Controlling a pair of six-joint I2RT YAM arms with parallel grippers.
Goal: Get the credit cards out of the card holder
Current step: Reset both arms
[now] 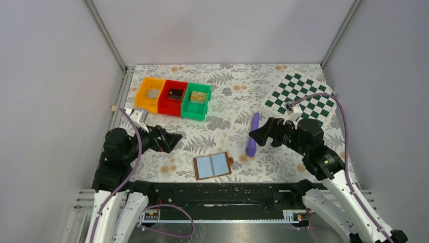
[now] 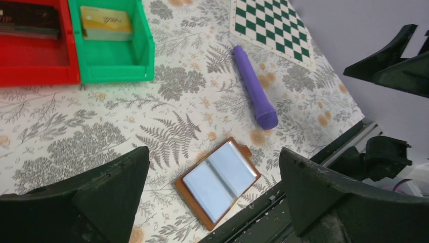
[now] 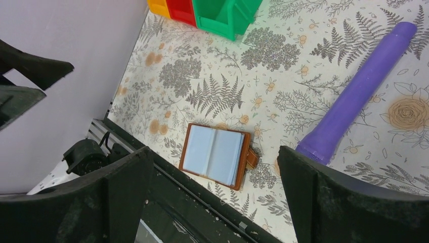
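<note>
Card holder (image 2: pixel 218 182): lying flat and spread open, pale panels up, framed between the left gripper's (image 1: pixel 174 139) jaws and likewise the right gripper's (image 1: pixel 255 134), probably left open because emptied. Both pairs of jaws are standing wide apart, gripping nothing. A gold card (image 2: pixel 105 23) is sitting in the green bin (image 2: pixel 126 66), beyond the left jaws. Whether any card is hiding in the holder's pockets cannot be made out.

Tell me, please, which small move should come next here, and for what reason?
Probably none on the card holder: it lies open and its pale panels look bare, while the yellow bin, red bin and green bin each seem to hold a card. Both pairs of jaws stand open and empty, so I would draw the arms back to rest.
</note>
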